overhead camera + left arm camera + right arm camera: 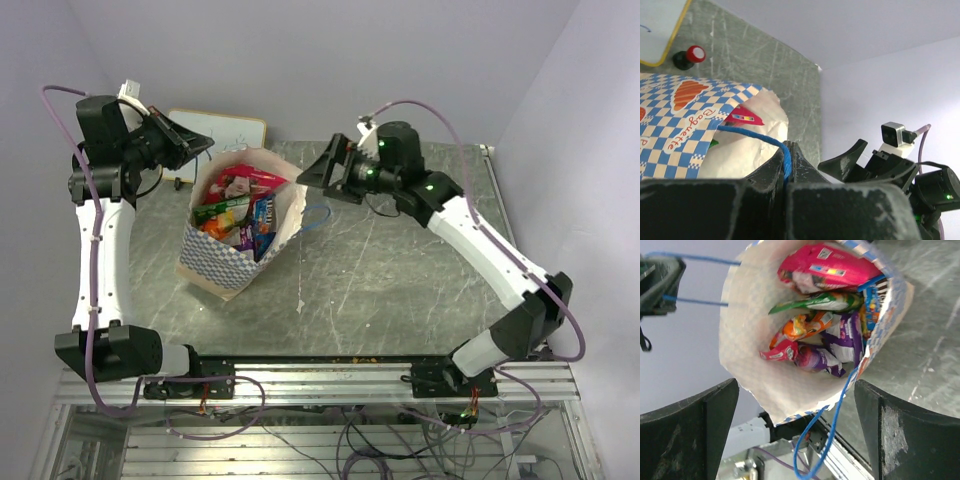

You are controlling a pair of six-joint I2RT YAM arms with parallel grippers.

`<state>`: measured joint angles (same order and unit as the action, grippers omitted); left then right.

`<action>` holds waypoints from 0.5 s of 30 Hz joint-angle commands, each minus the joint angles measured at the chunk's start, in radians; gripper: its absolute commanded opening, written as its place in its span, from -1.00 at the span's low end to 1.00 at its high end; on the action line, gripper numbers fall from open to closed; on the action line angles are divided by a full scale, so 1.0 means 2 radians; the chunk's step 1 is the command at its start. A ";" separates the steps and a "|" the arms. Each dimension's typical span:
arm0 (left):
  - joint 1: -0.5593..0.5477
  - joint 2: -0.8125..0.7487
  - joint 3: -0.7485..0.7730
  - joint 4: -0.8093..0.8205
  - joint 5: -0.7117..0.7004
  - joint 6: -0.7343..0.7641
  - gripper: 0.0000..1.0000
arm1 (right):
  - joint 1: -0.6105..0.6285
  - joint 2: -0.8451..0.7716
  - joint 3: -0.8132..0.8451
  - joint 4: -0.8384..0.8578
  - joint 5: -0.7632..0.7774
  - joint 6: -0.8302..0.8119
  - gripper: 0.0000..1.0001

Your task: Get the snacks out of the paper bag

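Left arm reaches up along frame left; left gripper (194, 149) pinches the blue cord handle (756, 134) of the paper bag (215, 266). Right arm stretches from lower right; right gripper (312, 172), jaws wide, faces the snacks (822, 271).

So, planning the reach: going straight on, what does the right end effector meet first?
Probably the near rim of the cream paper bag, then the purple foil packet inside; depth unclear.
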<state>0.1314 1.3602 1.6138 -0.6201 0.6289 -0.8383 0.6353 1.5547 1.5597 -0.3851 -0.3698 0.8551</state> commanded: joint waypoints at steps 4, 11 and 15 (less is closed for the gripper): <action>0.000 -0.028 0.003 0.032 0.058 -0.002 -0.86 | -0.067 -0.057 0.066 -0.136 0.045 0.121 1.00; -0.001 -0.033 -0.019 -0.001 0.052 0.030 -0.86 | -0.123 -0.058 0.126 -0.160 0.036 0.223 1.00; -0.001 -0.023 0.001 -0.016 0.047 0.047 -0.86 | -0.126 -0.071 0.078 -0.089 -0.005 0.280 1.00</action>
<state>0.1310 1.3270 1.5734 -0.6456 0.6788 -0.7830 0.3882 1.4261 1.7821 -0.6369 -0.3088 1.2617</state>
